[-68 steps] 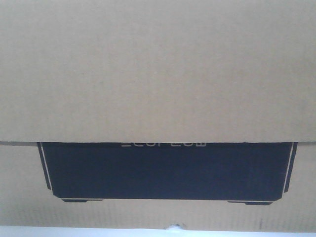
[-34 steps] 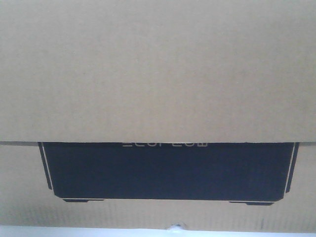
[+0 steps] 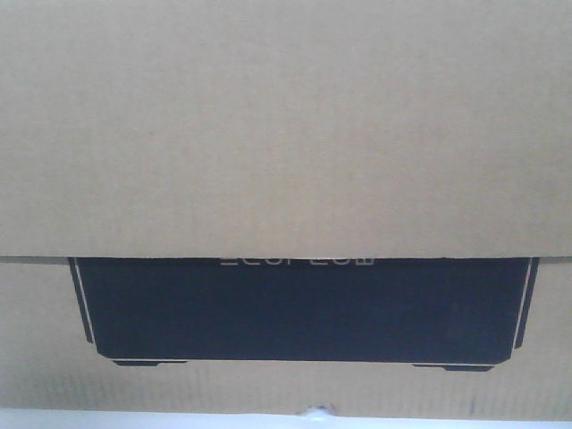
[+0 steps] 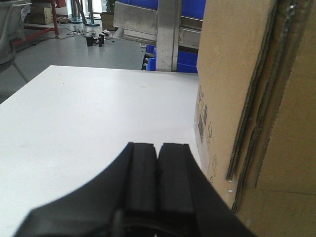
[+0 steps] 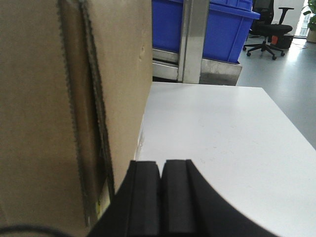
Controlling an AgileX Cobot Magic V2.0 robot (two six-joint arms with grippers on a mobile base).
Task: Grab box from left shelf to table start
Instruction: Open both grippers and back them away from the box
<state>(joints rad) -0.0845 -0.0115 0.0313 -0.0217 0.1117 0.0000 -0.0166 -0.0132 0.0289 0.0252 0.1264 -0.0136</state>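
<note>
The cardboard box (image 3: 286,134) fills the front view, standing on the white worktop (image 4: 98,123). My left end effector (image 4: 158,163) and right end effector (image 5: 161,180) flank it, pads pressed together, empty. Blue bins (image 5: 222,24) sit upper right.

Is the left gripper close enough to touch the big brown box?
Probably yes. The shut left gripper sits right beside the box end, with only bare white table around it and nothing between.
</note>
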